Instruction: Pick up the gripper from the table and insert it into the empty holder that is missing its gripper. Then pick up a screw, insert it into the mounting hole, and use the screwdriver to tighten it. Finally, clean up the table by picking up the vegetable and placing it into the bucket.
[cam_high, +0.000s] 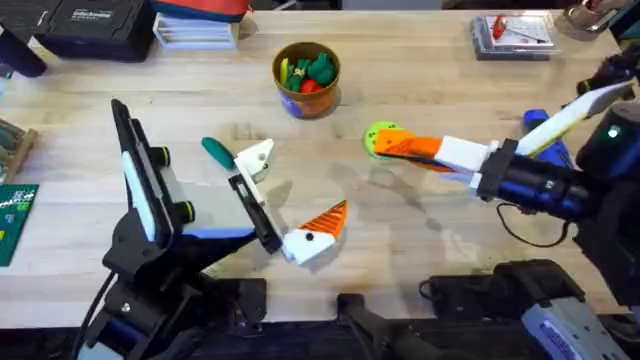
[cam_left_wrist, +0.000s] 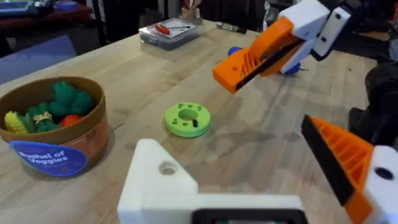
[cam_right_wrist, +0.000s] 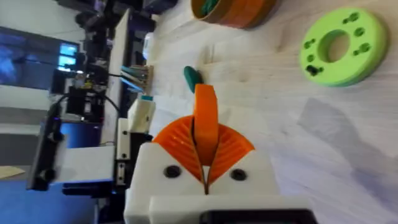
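Left to right. The left gripper (cam_high: 298, 185) lies low over the table with its two mounts spread well apart on a black bar. One mount is the bare white holder (cam_high: 257, 158), with an open hole in its face. The other carries an orange ribbed finger (cam_high: 325, 220). Just beside the holder lies the teal vegetable (cam_high: 217, 151), flat on the wood. It looks smooth, light and rounded, so it would likely roll or slip under a tip pinch. A grasp across its middle, square to its length, seems safest.

Farther back stands the bucket (cam_high: 307, 75), upright and already holding other toy vegetables.

Right of centre sits a green disc (cam_high: 380, 137) with holes. A small dark item rests on it, possibly a screw, though it is too small to tell.

Over the disc hangs the right gripper (cam_high: 390, 146), its fingers drawn together. In the right wrist view they are clamped on a thin orange finger piece (cam_right_wrist: 205, 115), seen edge-on and standing up between the pads. This piece is judged to be light, rigid plastic. Its ribbed slats may flex or snap under a hard squeeze, so the hold is best kept on the solid base. That leaves the mating end free to enter the holder, which stands well apart from it.

The blue screwdriver (cam_high: 537, 122) lies behind the right arm.
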